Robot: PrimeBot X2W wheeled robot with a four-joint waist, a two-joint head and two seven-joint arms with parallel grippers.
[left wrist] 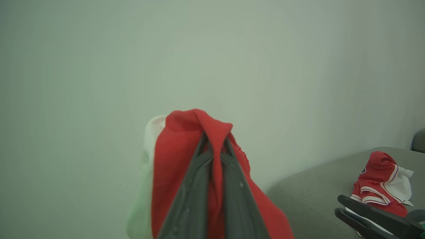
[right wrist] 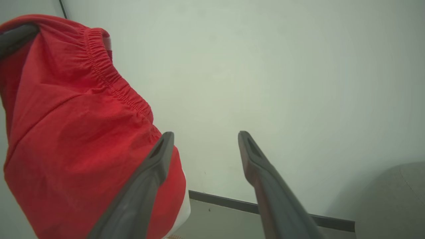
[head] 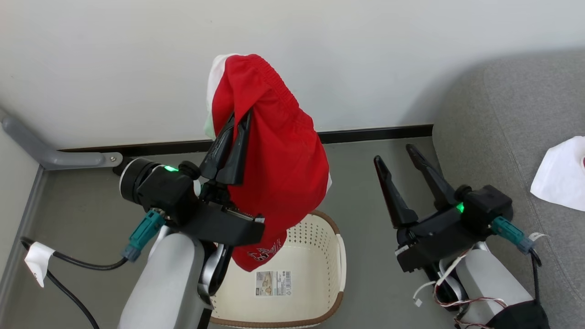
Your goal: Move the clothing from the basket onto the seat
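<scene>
L gripper [head: 241,115] clenched on red elastic-waist fabric garment [head: 283,155], hanging above cream perforated plastic basket [head: 342,256]. R gripper [head: 394,153] released, empty, beside light grey fabric sofa [head: 502,114].

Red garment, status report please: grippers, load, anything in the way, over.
Left gripper shut on red garment, held above basket. Right gripper open, empty, standing between load and sofa. White piece already on sofa.

Pale wall [head: 114,55] meets grey floor [head: 82,205] (black skirting [head: 374,133] between).
</scene>
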